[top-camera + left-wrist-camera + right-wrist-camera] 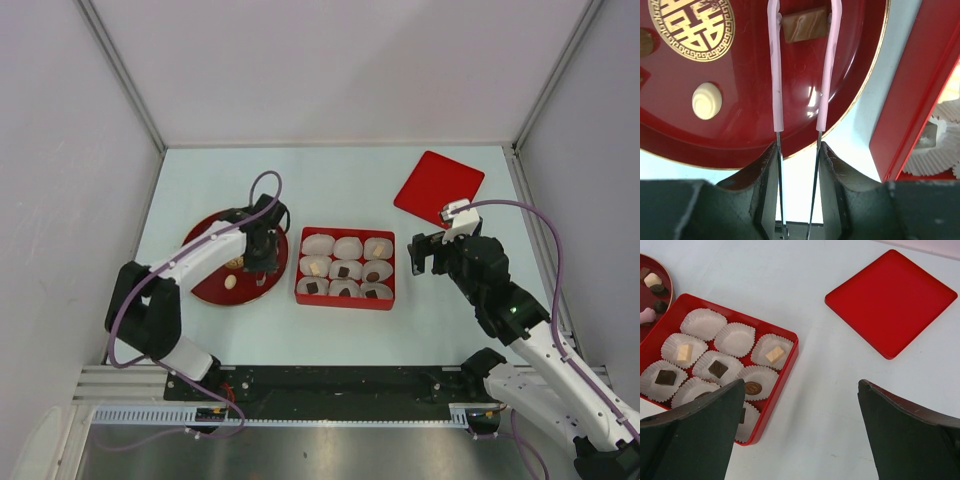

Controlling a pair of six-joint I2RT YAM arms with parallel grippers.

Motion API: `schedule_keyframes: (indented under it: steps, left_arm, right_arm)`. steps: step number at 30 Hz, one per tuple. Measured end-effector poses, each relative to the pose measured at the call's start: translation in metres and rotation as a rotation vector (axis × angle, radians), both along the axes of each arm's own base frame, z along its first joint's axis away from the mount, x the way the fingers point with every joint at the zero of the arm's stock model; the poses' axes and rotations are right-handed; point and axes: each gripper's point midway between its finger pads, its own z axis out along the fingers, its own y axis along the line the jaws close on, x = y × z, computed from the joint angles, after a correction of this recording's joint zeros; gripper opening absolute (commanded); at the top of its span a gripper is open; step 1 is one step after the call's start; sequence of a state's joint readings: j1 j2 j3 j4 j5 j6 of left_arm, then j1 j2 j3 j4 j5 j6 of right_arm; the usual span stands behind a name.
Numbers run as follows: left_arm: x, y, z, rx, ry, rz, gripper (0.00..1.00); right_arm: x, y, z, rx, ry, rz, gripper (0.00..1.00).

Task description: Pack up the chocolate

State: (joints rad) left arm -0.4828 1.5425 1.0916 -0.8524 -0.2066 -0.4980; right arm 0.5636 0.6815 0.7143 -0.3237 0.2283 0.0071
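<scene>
Your left arm angles down; the left tool clamps pink-tipped metal tongs bracketing a tan oblong chocolate, long axis crosswise ahead; the right tool gapes empty.

Left of the bright red box, a dark red plate bears a gold emblem and gold rim. Inside the box, white paper cups hold dark brown and cream chocolate.
</scene>
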Motion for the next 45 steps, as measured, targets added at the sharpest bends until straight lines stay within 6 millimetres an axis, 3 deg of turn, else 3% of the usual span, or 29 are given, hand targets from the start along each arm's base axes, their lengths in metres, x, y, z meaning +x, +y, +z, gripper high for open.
schedule_keyframes:
  steps: [8,13,19,20,21,25,32,41,45]
  left_arm:
    - [-0.008,0.005,0.022,-0.007,-0.025,0.000,0.13]
    - [0.003,-0.005,0.054,-0.035,-0.091,-0.019,0.12]
    - [0.015,-0.043,0.100,-0.094,-0.206,-0.110,0.13]
    - [0.016,-0.068,0.115,-0.127,-0.248,-0.168,0.13]
    - [0.016,-0.068,0.115,-0.127,-0.248,-0.168,0.13]
    - [0.013,-0.100,0.112,-0.134,-0.240,-0.243,0.14]
    - [0.011,-0.144,0.086,-0.118,-0.193,-0.335,0.15]
    - [0.012,-0.167,0.052,-0.094,-0.149,-0.371,0.18]
    - [0.016,-0.174,0.036,-0.080,-0.128,-0.377,0.24]
  right_arm:
    - [0.000,0.000,0.000,0.000,0.000,0.002,1.00]
    - [0.000,0.001,0.000,0.000,0.000,0.002,1.00]
    - [-0.001,0.001,0.000,0.001,-0.001,0.003,1.00]
    - [-0.001,0.001,0.001,0.002,-0.003,0.003,1.00]
    - [-0.001,0.001,0.001,0.002,-0.003,0.003,1.00]
    - [-0.001,0.000,0.002,0.004,-0.007,0.004,1.00]
    - [-0.002,0.000,0.003,0.007,-0.011,0.004,1.00]
    - [-0.002,0.000,0.003,0.007,-0.011,0.004,1.00]
    - [-0.002,0.000,0.003,0.007,-0.010,0.005,1.00]
